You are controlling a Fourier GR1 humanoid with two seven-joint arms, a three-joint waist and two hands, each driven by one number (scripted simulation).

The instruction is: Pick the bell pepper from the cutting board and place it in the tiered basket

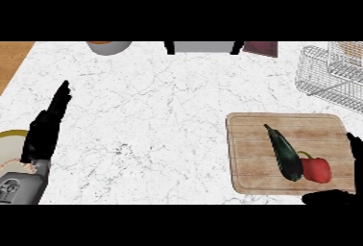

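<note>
Resting at the lower left, the left hand [44, 129] shows fingers straight and held together, pointing up and away across the marble counter [156, 110], holding nothing. Its grey forearm [20, 188] enters from the bottom edge. Just beside that hand, at the left border, lies part of a pale round plate [8, 144], half cut off by the edge.

Lower right: the right hand [333, 197] is only partly in view, a dark mass at the bottom right corner with 1 finger [354, 144] rising along the right border. Fingers look spread wide around the near right corner of the cutting board [255, 158]; nothing is gripped. Contact with the board cannot be told.

On the wooden cutting board, 2 vegetables. The red bell pepper [317, 169] lies at the board's near right part, green stem toward the left, not lifted. Touching its left side is a dark green eggplant [285, 156], long, angled from the board's middle down toward the pepper.

Farther back, right: the wire tiered basket [327, 77] sits at the counter's far right corner, well apart from the pepper.

Far edge: a grey bowl [109, 47] with something orange inside, a grey box-like object [203, 46], and a dark maroon item [261, 48], all cropped. Far left, a strip of wooden surface [13, 57].
</note>
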